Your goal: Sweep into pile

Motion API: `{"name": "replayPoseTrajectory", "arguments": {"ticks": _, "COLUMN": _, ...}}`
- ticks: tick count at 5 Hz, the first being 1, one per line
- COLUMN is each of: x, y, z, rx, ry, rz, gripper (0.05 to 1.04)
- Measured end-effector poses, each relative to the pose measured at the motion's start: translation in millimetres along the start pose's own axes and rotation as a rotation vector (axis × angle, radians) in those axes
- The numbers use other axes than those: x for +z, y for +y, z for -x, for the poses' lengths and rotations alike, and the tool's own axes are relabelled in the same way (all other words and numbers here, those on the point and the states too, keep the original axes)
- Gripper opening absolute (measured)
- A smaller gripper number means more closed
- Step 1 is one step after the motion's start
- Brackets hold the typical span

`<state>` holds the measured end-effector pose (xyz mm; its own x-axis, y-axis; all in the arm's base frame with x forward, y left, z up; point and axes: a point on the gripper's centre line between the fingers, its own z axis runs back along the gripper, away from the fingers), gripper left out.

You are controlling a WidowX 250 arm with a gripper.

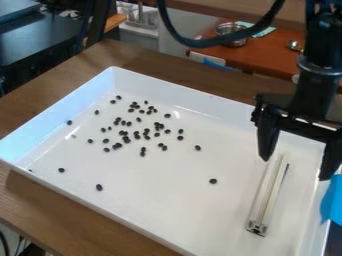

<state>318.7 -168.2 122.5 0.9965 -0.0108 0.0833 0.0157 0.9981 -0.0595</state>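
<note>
A white tray (160, 210) holds scattered black beans (99, 187) and a metal bar (269, 192), the claw (294, 169) gaping above.

Metal bowl (232, 26) stands on reddish-orange table (275, 56) at upper right, pale green cloth (263, 30) near it. Dark table (43, 41) at upper left. Wooden table (40, 207) in foreground. Blue object (332, 202) at right edge.

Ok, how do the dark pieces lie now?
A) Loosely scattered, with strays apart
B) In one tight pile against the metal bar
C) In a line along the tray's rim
A: the dark pieces spread across the tray, one stray lying towards the metal bar.
</note>
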Motion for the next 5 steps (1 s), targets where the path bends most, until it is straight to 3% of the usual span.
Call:
{"name": "replayPoseTrajectory", "arguments": {"ticks": 1, "x": -16.0, "y": 3.2, "z": 5.8, "rx": 0.009, "ry": 0.045, "rz": -0.023, "gripper": 1.001}}
{"name": "replayPoseTrajectory", "arguments": {"ticks": 3, "x": -30.2, "y": 12.4, "z": 1.8, "rx": 0.007, "ry": -0.004, "rz": -0.067, "gripper": 1.001}}
{"name": "replayPoseTrajectory", "arguments": {"ticks": 5, "x": -39.1, "y": 12.1, "z": -6.9, "rx": 0.008, "ry": -0.055, "rz": -0.047, "gripper": 1.001}}
